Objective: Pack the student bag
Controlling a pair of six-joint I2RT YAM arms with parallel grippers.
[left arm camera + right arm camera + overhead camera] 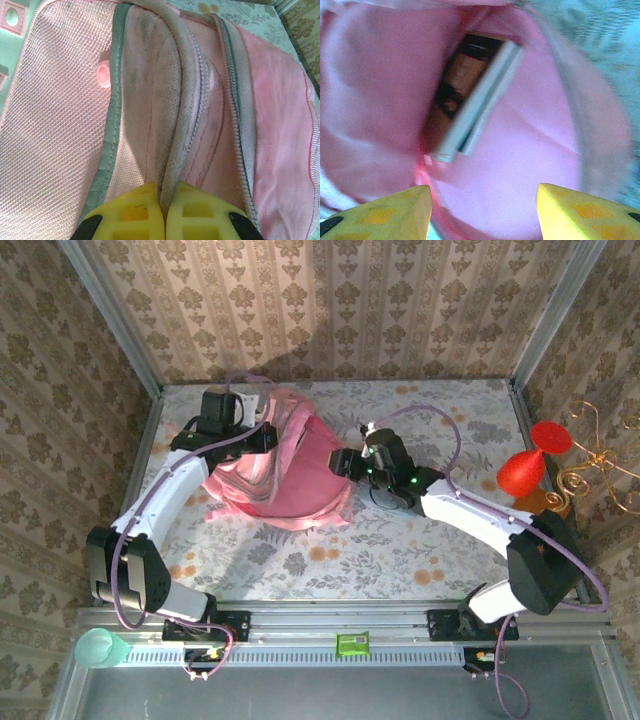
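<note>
- Holding student bag [275, 475] open on bench [400, 550], left of centre, left jaws pinched shut on its zipper rim [175, 100].
- Right jaws parted, empty, at bag mouth.
- Books [470, 100] already inside.
- Judged remaining: right arm withdrawal, zipping shut.

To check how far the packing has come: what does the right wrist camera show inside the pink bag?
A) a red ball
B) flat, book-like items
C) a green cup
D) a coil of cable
B: deep inside the student bag, beyond the open right gripper, lie flat, book-like items with pale edges and a dark cover.
</note>
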